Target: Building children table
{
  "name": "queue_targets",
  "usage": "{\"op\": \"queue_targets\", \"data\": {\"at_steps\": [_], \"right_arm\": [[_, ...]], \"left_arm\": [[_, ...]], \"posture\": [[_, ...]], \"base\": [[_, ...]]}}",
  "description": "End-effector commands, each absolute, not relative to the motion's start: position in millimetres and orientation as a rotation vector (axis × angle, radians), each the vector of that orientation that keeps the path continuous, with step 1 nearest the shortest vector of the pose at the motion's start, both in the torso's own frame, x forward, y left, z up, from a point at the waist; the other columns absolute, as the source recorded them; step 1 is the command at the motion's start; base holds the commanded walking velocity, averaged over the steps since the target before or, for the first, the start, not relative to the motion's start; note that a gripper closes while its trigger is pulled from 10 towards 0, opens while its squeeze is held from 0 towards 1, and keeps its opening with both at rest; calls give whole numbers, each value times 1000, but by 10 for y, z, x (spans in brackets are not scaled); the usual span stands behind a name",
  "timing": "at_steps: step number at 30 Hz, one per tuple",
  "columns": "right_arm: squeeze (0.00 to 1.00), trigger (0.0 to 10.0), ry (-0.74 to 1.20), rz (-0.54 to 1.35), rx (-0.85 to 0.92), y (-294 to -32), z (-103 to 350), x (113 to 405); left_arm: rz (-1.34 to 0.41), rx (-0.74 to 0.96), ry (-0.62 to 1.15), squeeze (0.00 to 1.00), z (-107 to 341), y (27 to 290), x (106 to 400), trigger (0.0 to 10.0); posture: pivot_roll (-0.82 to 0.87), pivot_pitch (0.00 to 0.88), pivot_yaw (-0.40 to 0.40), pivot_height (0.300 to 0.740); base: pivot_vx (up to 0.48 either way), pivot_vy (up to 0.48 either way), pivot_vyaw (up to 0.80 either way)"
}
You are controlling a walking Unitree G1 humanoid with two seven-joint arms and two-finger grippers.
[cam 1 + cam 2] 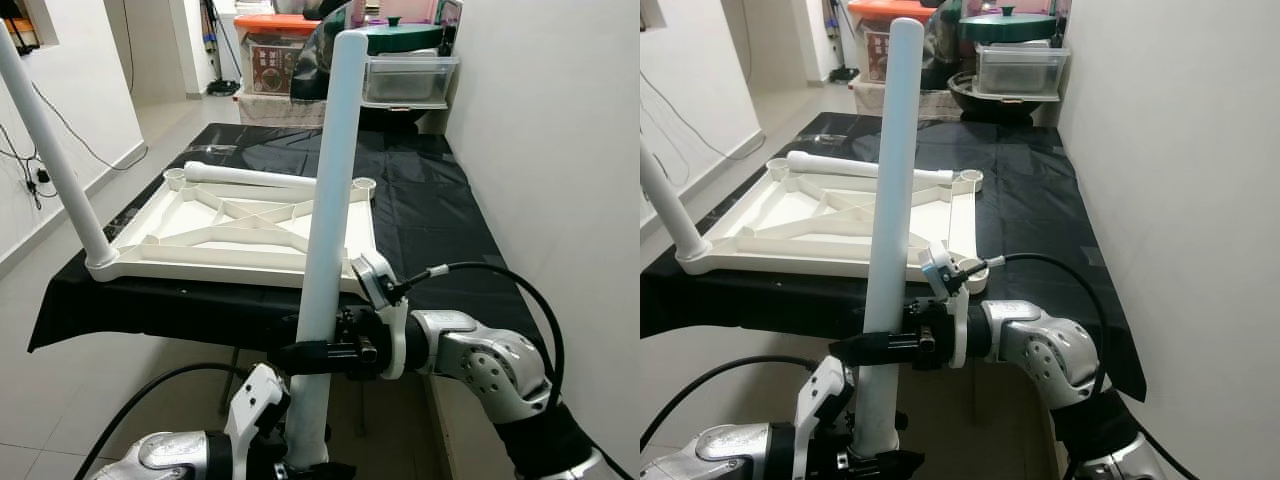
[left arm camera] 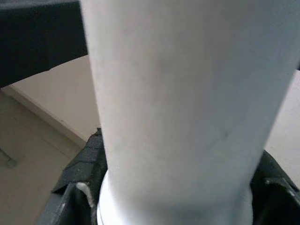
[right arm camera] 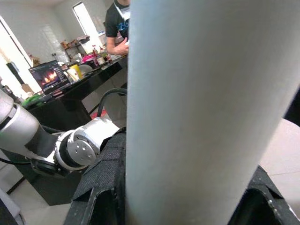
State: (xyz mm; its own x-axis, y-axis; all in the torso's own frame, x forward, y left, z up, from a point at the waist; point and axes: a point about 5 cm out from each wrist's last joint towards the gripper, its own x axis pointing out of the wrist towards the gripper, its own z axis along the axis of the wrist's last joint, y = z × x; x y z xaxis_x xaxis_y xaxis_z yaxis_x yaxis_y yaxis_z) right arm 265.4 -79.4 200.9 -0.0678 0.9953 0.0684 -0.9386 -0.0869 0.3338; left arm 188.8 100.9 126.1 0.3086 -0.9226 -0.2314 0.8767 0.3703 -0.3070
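Right end effector (image 1: 318, 352) clamped on the white table leg (image 1: 330, 200) roughly a third up from its bottom end, black fingers wrapped around the tube. Left end effector (image 1: 300, 462) grasping the same leg near its foot, below the right one. Both wrist views show the leg pressed close between the fingers. Leg held about upright, off the worktop's near edge, between robot and worktop (image 1: 440, 220).

Upturned white tabletop (image 1: 250, 235) lies underside up on the black-covered worktop, toward its left half. One leg already stands in the near-left corner socket (image 1: 100, 262), leaning slightly out. Another leg (image 1: 255, 177) lies loose along the tabletop's far edge. Far-right corner socket (image 1: 363, 185) is open; far-left socket (image 1: 176, 178) looks open too. The near-right corner is hidden behind the held leg and the right arm, can't tell its state.

Handling, my read: leg is a hollow plastic tube, light and stiff, smooth surface so likely to slip or rotate in the fingers under push-in load. Long lever, so small wrist error swings the tip a lot. Two-point hold low on the tube is sensible; keep one grip close to the end going into the socket for alignment. Tabletop is light, may slide on the cloth when the leg is pressed home.
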Motion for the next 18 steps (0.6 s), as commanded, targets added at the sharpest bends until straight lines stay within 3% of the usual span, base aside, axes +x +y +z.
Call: {"op": "queue_targets", "data": {"at_steps": [1, 17, 18], "right_arm": [[0, 0, 202, 1642, 295, -809, 2060, 2629], [0, 0, 165, 1568, 298, -908, 2100, 2736], [0, 0, 146, 1514, 298, -960, 2114, 2805]], "left_arm": [[-1176, -129, 417, 1000, 1220, 1021, 1884, 10000], [-1068, -93, 380, 1000, 1198, 1075, 1964, 10000], [-1054, -96, 386, 0, 1173, 1075, 1954, 10000]], "posture": [[21, 0, -17, 740], [28, 0, -24, 740], [29, 0, -26, 740]], "base": [[0, 0, 0], [0, 0, 0], [0, 0, 0]]}}
